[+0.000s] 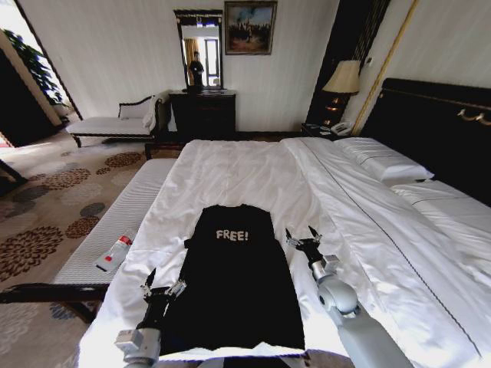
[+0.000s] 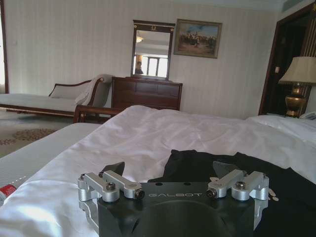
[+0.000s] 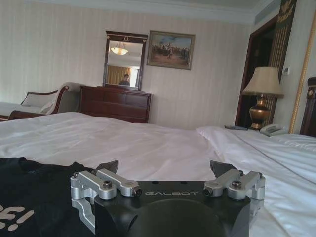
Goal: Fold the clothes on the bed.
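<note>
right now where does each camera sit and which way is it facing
Head view: up on the robot, looking down along the big white bed at the black cotton FREE! T-shirt; left gripper and right gripper flank it, both open.
Left wrist view: low behind the left gripper, facing the dark wood dresser.
Right wrist view: low behind the right gripper, same dresser.
Both wrist views share the wall mirror.

Both arms reach forward from the near edge, side by side. The left gripper sits low at near left with its fingers spread apart. The right gripper is farther forward on the right, fingers likewise parted.
</note>
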Motion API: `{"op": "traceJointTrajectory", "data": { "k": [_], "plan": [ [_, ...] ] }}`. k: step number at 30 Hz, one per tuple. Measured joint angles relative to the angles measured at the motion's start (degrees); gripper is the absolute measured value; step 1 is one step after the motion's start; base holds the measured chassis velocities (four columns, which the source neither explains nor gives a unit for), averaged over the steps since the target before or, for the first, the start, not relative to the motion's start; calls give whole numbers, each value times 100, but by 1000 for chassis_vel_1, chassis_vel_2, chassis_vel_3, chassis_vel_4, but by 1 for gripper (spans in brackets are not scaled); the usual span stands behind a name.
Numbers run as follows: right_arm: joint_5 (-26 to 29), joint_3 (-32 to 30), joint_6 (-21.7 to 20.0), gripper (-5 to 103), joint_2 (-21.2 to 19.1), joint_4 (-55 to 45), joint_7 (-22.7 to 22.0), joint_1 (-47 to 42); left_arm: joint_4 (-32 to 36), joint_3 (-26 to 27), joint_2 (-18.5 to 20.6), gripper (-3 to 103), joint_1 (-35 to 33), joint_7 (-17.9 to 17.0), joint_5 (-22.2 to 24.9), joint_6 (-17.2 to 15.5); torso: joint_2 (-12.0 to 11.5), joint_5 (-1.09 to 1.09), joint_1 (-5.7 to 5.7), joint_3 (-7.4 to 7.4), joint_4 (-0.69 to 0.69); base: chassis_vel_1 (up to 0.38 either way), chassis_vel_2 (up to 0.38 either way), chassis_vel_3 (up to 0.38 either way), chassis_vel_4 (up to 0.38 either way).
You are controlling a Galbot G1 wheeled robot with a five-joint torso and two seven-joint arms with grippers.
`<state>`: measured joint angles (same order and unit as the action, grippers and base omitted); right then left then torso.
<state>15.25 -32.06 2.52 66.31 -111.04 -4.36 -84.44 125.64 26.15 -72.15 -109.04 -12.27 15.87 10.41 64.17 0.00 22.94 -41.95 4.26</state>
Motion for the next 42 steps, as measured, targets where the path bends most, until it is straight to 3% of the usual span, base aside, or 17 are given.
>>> {"op": "traceJointTrajectory", "data": {
  "k": [6, 11, 15, 19, 22, 23, 24, 27, 28, 37, 42],
  "plan": [
    [-355, -639, 387, 100, 580, -719, 196, -1088, -267, -220, 97, 100, 486, -27, -97, -148, 0, -1, 0, 0, 1, 0, 0, 0, 0],
    [-469, -739, 530, 100, 867, -913, 213, -1445, -616, -383, 281, 100, 1040, -128, 47, -287, 0, -2, 0, -1, 1, 0, 0, 0, 0],
    [-509, -675, 539, 100, 949, -902, 211, -1488, -859, -451, 327, 100, 1328, -220, 108, -411, 0, -2, 0, -1, -1, 0, 0, 0, 0],
    [-554, -595, 534, 100, 976, -830, 196, -1477, -1103, -546, 483, 100, 1570, -296, -202, -556, 0, -1, 0, -1, -1, 0, 0, 0, 0],
    [-565, -613, 529, 100, 1016, -782, 180, -1494, -1281, -692, 769, 100, 1910, -495, -469, -1016, 0, -2, 0, -1, 0, 0, 0, 0, 0],
    [-563, -633, 527, 100, 1035, -772, 170, -1508, -1291, -760, 898, 100, 2039, -587, -509, -1371, 0, -2, 0, -1, 1, 0, 0, 0, 0],
    [-563, -633, 527, 100, 1035, -772, 170, -1508, -1291, -760, 898, 100, 2039, -587, -509, -1371, 0, -2, 0, -1, 1, 0, 0, 0, 0],
    [-543, -652, 494, 100, 1086, -778, 144, -1519, -1254, -962, 1193, 100, 2347, -701, -526, -2056, 0, 0, 1, -1, 0, 0, 0, 0, 0],
    [-538, -652, 475, 100, 1102, -782, 136, -1515, -1255, -1044, 1277, 100, 2452, -708, -528, -2148, 0, -1, 1, -1, 0, 0, 0, 0, 0],
    [-508, -613, 362, 100, 1163, -757, 98, -1496, -1713, -1739, 1833, 100, 3458, -573, -914, -2151, 0, -1, 1, -2, 0, 0, 0, 0, 0],
    [-386, -633, 277, 100, 1162, -734, 48, -1466, -2221, -2468, 1971, 100, 4313, -540, -659, -2159, -1, -1, 1, -1, 1, 0, 0, 0, 0]
  ]
}}
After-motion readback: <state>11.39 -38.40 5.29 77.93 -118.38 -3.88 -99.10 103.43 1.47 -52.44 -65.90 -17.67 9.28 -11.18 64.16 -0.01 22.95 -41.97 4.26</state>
